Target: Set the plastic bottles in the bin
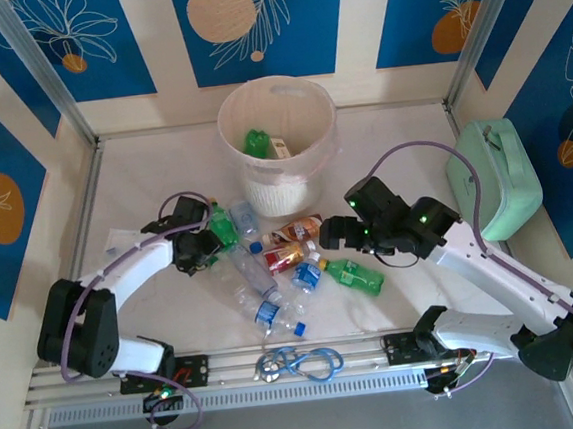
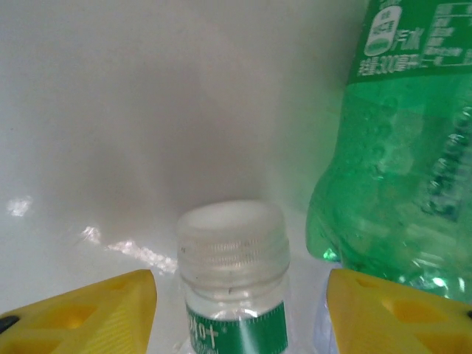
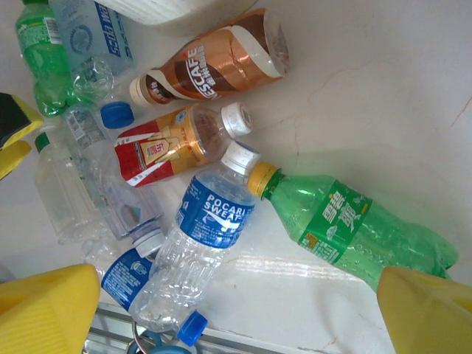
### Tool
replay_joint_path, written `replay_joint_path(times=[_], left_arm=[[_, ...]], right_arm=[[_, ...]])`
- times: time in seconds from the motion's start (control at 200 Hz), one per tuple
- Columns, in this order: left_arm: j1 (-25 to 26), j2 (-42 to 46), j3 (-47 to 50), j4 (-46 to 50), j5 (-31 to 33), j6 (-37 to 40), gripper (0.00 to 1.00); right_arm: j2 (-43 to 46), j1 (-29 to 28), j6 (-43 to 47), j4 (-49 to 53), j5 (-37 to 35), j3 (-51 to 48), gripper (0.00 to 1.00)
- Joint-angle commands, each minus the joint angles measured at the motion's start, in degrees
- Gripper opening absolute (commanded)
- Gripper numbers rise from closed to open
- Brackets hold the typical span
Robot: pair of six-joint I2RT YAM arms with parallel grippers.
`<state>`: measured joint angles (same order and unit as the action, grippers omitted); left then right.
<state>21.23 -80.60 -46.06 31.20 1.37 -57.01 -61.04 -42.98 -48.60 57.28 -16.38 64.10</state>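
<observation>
Bottles [image 1: 281,265] are lying heaped on the white table [image 1: 144,187], just in front of the round white perforated bin [image 1: 231,129]. The left hand [image 1: 207,246] is straddling a clear white-capped, green-labelled plastic bottle [image 2: 232,295], fingers apart for a pinch; whether they are touching lower down is hard to tell. The right hand [image 1: 330,233] is hovering wide open over a green yellow-capped bottle [image 3: 346,221], probably lining up its own pick.

Bright, even overhead light leaves only soft, faint shadows. The glossy white marbled tabletop [image 2: 110,110] carries streaky glare in both wrist views. Close to the left wrist lens, the clear white-capped plastic bottle [image 2: 232,254] and the green labelled plastic bottle [image 2: 402,192] look soft and blurred.
</observation>
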Motion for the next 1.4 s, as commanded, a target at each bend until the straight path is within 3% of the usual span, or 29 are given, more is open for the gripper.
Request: replay_joint_path(times=[0.0,0.385,0.54,0.83,0.975,1.165,1.296,1.396], left_arm=[[-0.4,-1.6,1.1,-2.4,0.2,-1.7,0.62],[-0.4,-4.5,1.9,-2.4,1.1,-1.8,0.57],[-0.4,-4.8,2.3,-2.5,1.3,-1.9,0.5],[-0.4,-1.8,2.1,-1.3,1.6,-1.6,0.37],[-0.7,4.3,1.9,0.2,2.6,-0.7,0.33],[-2.2,16.6,-0.2,-0.2,2.1,-0.5,0.32],[-4.9,23.4,-1.7,-6.6,-4.4,-3.5,0.31],[-6.1,25.9,-1.8,-17.4,-10.8,-9.6,0.26]], right_arm=[[-0.4,-1.3,-1.9,2.6,-1.6,2.5,0.97],[-2.9,-3.8,-2.6,3.2,-2.6,5.0,0.97],[-2.4,-4.2,-3.1,3.7,-3.1,5.4,0.97],[-1.4,-5.0,-3.5,4.9,-3.5,7.2,0.96],[-0.9,-6.5,-3.3,3.4,-2.6,8.9,0.96],[-0.8,-7.6,-2.6,-3.8,5.5,10.8,0.96],[-0.6,-7.3,-3.9,-10.7,12.7,10.8,0.97],[-1.5,-7.4,-5.5,-14.6,16.7,11.5,0.97]])
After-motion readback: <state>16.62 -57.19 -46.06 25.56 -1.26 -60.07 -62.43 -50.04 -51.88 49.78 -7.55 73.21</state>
